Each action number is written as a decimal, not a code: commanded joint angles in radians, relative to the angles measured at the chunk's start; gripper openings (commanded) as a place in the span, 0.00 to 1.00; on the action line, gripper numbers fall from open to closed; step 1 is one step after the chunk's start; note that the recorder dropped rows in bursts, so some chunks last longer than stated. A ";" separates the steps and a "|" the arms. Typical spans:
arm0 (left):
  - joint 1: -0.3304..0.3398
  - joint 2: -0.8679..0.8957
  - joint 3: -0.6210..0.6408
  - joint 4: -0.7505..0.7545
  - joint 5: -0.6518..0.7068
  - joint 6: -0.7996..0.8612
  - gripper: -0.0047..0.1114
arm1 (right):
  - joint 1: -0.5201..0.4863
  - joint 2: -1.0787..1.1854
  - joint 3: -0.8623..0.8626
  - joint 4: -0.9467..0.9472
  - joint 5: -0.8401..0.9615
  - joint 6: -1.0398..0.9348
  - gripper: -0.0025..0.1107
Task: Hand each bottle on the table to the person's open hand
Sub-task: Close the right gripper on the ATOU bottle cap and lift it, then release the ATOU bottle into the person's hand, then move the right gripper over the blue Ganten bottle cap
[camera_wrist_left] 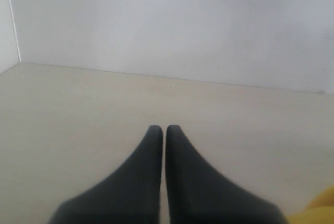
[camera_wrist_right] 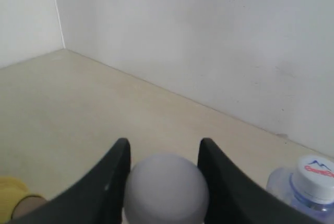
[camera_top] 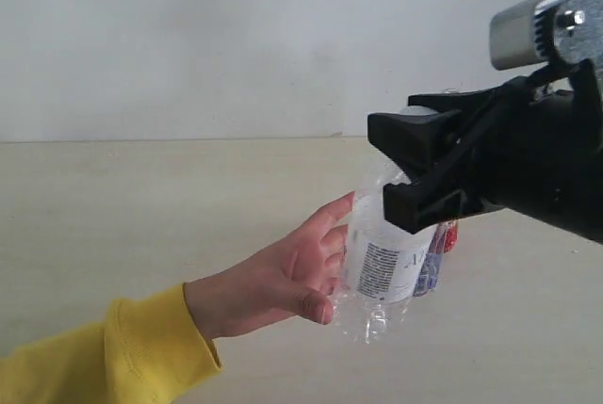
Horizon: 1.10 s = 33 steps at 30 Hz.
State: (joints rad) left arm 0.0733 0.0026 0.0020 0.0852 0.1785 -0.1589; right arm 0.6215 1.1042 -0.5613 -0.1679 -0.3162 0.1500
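My right gripper [camera_top: 382, 173] is shut on the neck of a clear bottle [camera_top: 382, 263] with a white printed label, holding it upright. Its white cap [camera_wrist_right: 166, 187] fills the space between the black fingers [camera_wrist_right: 112, 182]. The person's open hand [camera_top: 292, 272], on an arm with a yellow sleeve [camera_top: 104, 357], touches the bottle's side with its fingertips. A second bottle [camera_top: 441, 244] with red and blue print stands just behind; its white cap [camera_wrist_right: 313, 174] shows in the right wrist view. A third bottle is partly in view, its red lower part showing behind the second. My left gripper [camera_wrist_left: 165, 129] is shut and empty above the table [camera_wrist_left: 78, 109].
A white wall [camera_top: 236, 37] runs along the back of the pale beige table [camera_top: 141, 206]. The yellow sleeve [camera_wrist_left: 321, 208] shows at a corner of the left wrist view, and the sleeve with the wrist [camera_wrist_right: 13, 200] at a corner of the right wrist view.
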 commanded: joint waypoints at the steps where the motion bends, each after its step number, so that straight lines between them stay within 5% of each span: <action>1: -0.001 -0.003 -0.002 0.000 0.001 -0.002 0.08 | 0.007 0.101 -0.048 -0.026 -0.050 0.005 0.02; 6: -0.001 -0.003 -0.002 0.000 0.001 -0.002 0.08 | 0.007 0.196 -0.121 -0.067 -0.080 0.011 0.08; 12: -0.001 -0.003 -0.002 0.000 0.001 -0.002 0.08 | 0.007 0.280 -0.197 -0.075 -0.076 0.046 0.48; 14: -0.001 -0.003 -0.002 0.000 0.001 -0.002 0.08 | 0.007 0.294 -0.210 -0.075 -0.078 0.050 0.55; 23: -0.001 -0.003 -0.002 0.000 0.001 -0.002 0.08 | 0.005 0.288 -0.211 -0.057 -0.158 -0.003 0.55; 33: -0.001 -0.003 -0.002 0.000 0.001 -0.002 0.08 | -0.094 0.058 -0.195 0.217 0.070 -0.341 0.55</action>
State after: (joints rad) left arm 0.0733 0.0026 0.0020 0.0852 0.1785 -0.1589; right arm 0.5763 1.2182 -0.7660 -0.0065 -0.3152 -0.1244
